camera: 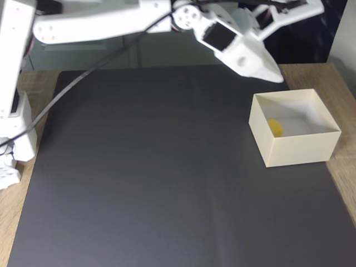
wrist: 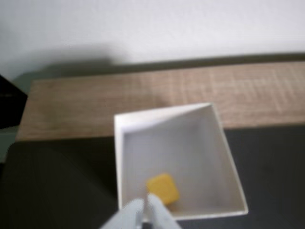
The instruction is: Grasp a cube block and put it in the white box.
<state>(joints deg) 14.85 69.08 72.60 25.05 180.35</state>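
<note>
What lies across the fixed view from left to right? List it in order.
White robot arm base → black rectangular mat → white two-finger gripper → small yellow cube block, lying inside the cream-white square open box → bare strip of wooden table.

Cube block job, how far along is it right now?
Looks essentially done: the cube block lies on the floor of the white box, also seen in the fixed view. Nothing is in hand; the gripper is shut near the box. Only pulling the arm away seems left.
</note>
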